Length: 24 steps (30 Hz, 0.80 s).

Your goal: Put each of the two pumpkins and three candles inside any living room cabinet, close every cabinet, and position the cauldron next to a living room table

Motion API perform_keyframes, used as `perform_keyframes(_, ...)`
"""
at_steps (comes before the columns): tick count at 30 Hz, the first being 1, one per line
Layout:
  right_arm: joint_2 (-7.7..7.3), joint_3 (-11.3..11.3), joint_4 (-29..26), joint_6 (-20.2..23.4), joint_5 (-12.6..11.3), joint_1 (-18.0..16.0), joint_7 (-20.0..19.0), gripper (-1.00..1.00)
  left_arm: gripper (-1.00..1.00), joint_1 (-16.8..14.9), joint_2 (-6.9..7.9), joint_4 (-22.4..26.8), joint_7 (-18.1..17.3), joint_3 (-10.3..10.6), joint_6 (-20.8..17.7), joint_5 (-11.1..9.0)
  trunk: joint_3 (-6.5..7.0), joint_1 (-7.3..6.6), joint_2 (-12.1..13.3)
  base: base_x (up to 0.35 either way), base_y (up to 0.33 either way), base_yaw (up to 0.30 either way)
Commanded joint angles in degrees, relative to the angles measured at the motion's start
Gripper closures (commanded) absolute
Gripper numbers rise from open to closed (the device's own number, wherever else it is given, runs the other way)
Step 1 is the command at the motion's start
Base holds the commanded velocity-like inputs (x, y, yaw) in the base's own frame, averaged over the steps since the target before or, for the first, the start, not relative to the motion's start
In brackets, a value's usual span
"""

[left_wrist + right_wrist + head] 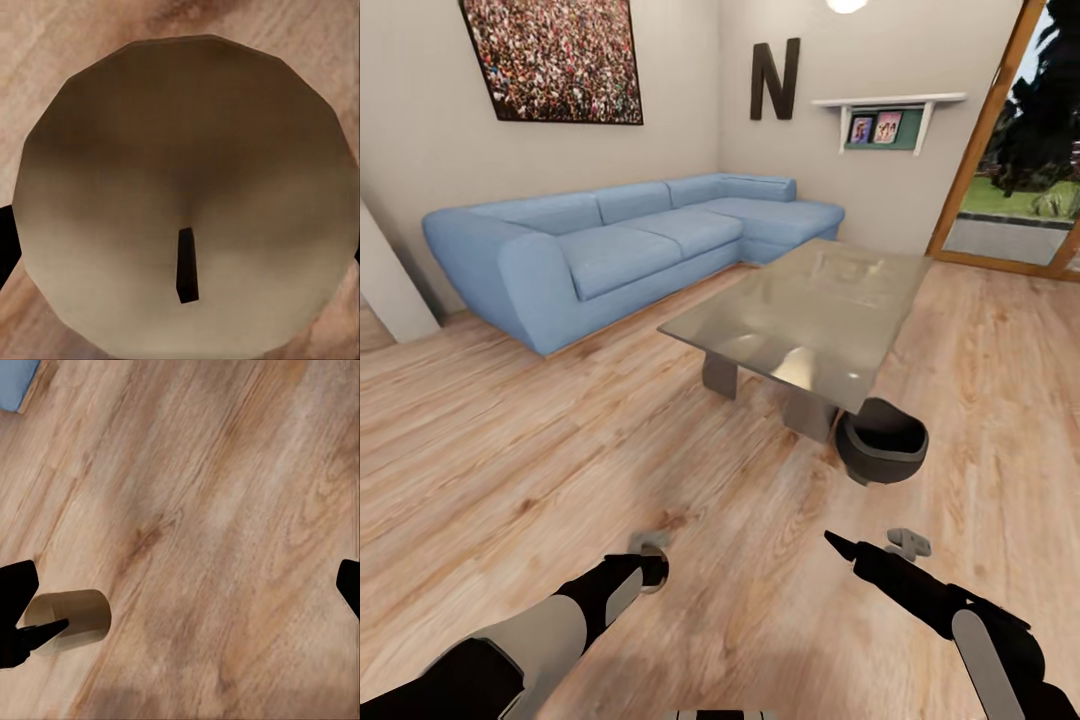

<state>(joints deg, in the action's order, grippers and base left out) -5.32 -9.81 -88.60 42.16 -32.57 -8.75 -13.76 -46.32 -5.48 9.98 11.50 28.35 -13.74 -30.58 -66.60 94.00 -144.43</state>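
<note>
A beige candle (180, 187) with a dark wick is held in my left gripper (651, 566), whose dark fingers (4, 244) stand wide apart at either side of it. The same candle (75, 619) shows above the wood floor in the right wrist view. My right gripper (180, 600) hovers open over bare floor, its pointed tip (832, 540) low in the head view. The black cauldron (882, 442) stands on the floor against the near corner of the glass-topped table (830, 300). The pumpkins and the cabinet are out of view.
A blue corner sofa (610, 240) lines the far wall behind the table. A glass door (1010, 200) is at the right. A small grey thing (908, 543) by my right gripper is part of the gripper.
</note>
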Motion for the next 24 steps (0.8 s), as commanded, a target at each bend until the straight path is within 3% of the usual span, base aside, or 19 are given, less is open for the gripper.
perform_keyframes(1, 0.02, -0.1, 0.1, 0.3, 0.1, 0.0, -0.3, -1.0, 1.0, 0.0, 0.03, 0.1, 0.4, 0.5, -0.3, -0.6, 0.23, -0.03, 0.0, 0.0, 0.0, -0.264)
perform_keyframes(24, -0.03, -0.2, 1.5, 0.1, 0.0, 0.0, -0.8, -1.0, 1.0, 0.0, 0.03, 0.1, 0.7, 0.6, -0.1, -0.4, 6.43, -0.63, 0.3, 0.0, 0.0, -0.264)
